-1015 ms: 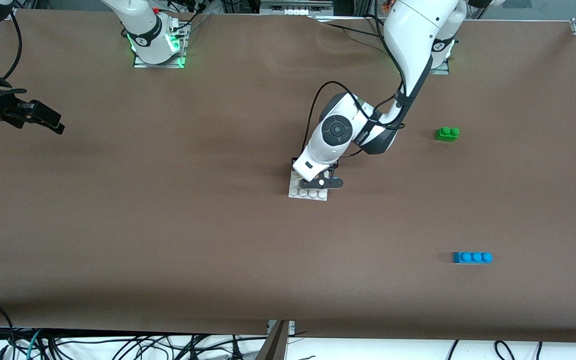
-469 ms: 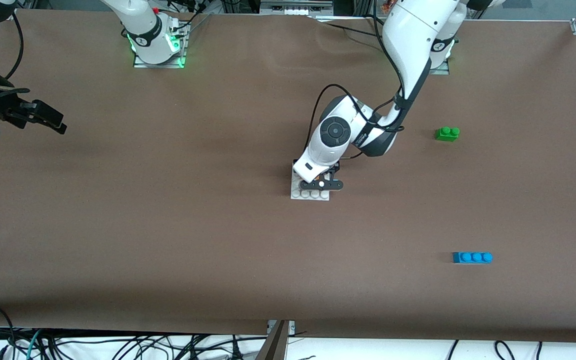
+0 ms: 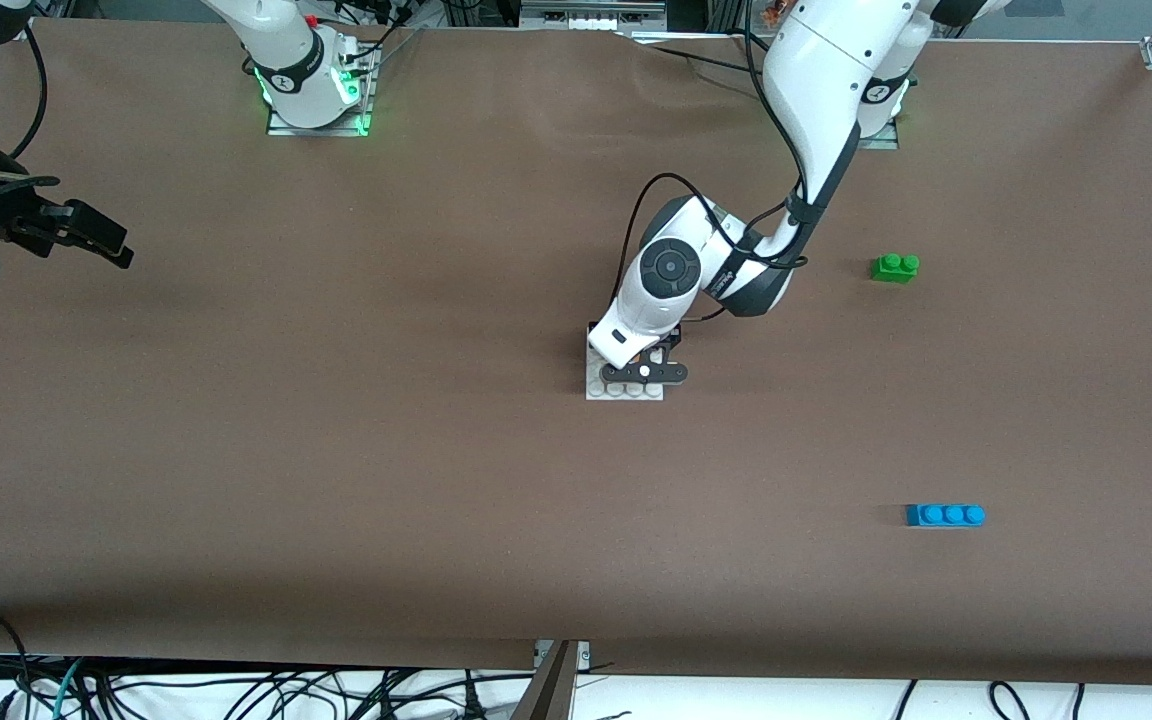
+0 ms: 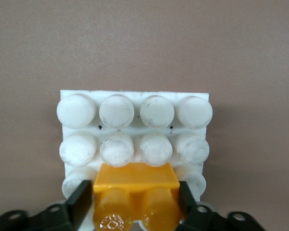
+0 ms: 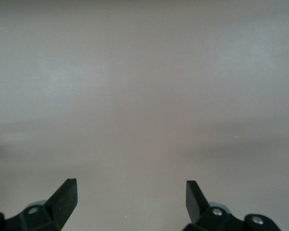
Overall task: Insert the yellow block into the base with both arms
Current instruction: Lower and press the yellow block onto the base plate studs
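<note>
Right claw point(image 5: 130, 202) hangs spread wide over the bare brown surface point(image 3: 336, 450), well off the base point(image 3: 623, 388) toward the right arm's end, waiting. Left claw point(image 4: 134, 208) sits over the white studded square base, fingers point(image 4: 81, 204) flanking the yellow block point(image 4: 135, 190); contact unclear. Block seated on base, glossy plastic, long axis spanning finger to finger.

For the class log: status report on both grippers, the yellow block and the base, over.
Left gripper at the base, fingers flanking the yellow block seated on its studs. Right gripper open, waiting over bare table. Nothing in the way.
</note>
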Robot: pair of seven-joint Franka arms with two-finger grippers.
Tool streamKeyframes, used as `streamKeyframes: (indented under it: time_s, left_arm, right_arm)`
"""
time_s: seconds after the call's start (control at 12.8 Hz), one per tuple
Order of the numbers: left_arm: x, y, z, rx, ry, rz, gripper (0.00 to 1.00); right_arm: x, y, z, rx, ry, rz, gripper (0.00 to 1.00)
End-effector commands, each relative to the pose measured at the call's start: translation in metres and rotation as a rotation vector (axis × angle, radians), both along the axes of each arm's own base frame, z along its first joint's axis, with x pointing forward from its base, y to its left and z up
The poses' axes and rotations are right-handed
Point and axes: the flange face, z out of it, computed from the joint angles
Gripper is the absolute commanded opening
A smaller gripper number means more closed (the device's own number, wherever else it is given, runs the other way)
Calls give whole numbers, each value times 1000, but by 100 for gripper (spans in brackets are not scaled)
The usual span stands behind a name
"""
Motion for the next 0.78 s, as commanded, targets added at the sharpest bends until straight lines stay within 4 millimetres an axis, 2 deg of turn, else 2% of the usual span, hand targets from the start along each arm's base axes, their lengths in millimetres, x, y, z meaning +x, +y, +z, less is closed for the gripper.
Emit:
streamKeyframes:
  time_s: [0.0, 0.23, 0.31, 0.47, 0.55, 0.7]
  left_arm:
    - [11, -7, 11, -3, -34, 8, 100]
    - [21, -4, 41, -24, -65, 15, 100]
    - [23, 2, 57, -28, -71, 22, 100]
    - [28, 18, 101, -21, -66, 34, 100]
    - [28, 30, 125, -18, -68, 43, 100]
    - [35, 78, 172, -1, -60, 97, 100]
  right_arm:
    - [-2, 0, 2, -10, -2, -1, 100]
    - [-2, -1, 2, -10, -2, -3, 100]
    - [-2, -1, 2, -10, -2, -3, 100]
    - [-2, -1, 2, -10, -2, -3, 100]
    - [-2, -1, 2, -10, -2, -3, 100]
    - [-2, -1, 2, -10, -2, -3, 100]
